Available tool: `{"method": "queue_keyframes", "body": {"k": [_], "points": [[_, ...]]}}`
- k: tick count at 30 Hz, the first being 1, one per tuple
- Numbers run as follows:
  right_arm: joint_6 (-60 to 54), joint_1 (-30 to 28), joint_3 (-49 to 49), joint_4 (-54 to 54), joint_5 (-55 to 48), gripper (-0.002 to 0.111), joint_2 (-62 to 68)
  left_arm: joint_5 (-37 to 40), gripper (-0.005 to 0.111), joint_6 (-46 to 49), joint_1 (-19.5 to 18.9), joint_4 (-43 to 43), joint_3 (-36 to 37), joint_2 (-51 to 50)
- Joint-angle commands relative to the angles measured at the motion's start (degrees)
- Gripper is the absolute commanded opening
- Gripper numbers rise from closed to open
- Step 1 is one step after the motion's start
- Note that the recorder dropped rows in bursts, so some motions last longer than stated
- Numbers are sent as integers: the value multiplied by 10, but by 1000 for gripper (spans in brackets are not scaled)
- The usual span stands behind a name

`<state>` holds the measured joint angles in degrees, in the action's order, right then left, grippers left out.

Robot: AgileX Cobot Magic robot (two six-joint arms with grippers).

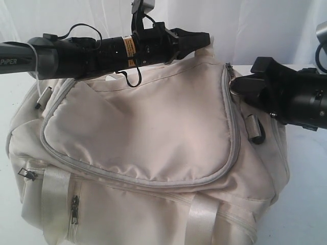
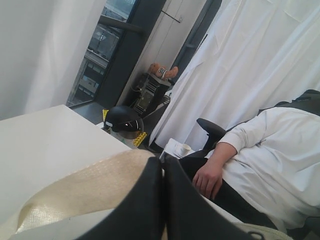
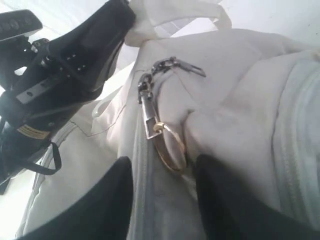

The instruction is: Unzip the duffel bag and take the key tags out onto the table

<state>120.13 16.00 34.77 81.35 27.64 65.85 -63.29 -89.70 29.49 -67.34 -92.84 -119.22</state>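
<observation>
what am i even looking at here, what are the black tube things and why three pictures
The black tubes are two robot arms, each ending in a gripper. One picture is from a camera off to the side; the other two are from cameras on each arm's wrist. A cream duffel bag lies on a white table, its grey zipper closed. The left gripper is shut on a cream webbing strap at the bag's far edge. The right gripper has its jaws apart on either side of the metal ring on the zipper pull, not yet closed on it.

Soft, even daylight; the white curtain (image 1: 245,25) behind the duffel bag (image 1: 143,153) is pale, its folds visible. Close black fingers (image 3: 100,200) blur in both wrist views.
</observation>
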Motion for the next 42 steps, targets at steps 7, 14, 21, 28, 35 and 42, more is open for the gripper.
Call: {"method": "queue_keyframes", "body": {"k": [7,14,21,28,35,42], "points": [[-20,0,1,-31,-19,39,15,-67,0,-3,3,34,-14,32],[-48,0,28,-48,23,39,45,-67,0,-3,3,34,-14,32],[-55,0,51,-47,22,28,52,-67,0,-3,3,34,-14,32],[-75,0,52,-25,20,5,57,-67,0,-3,3,34,-14,32],[-70,0,52,145,51,1,55,-67,0,-3,3,34,-14,32],[-70,0,52,179,43,1,13,-67,0,-3,3,34,-14,32]]}}
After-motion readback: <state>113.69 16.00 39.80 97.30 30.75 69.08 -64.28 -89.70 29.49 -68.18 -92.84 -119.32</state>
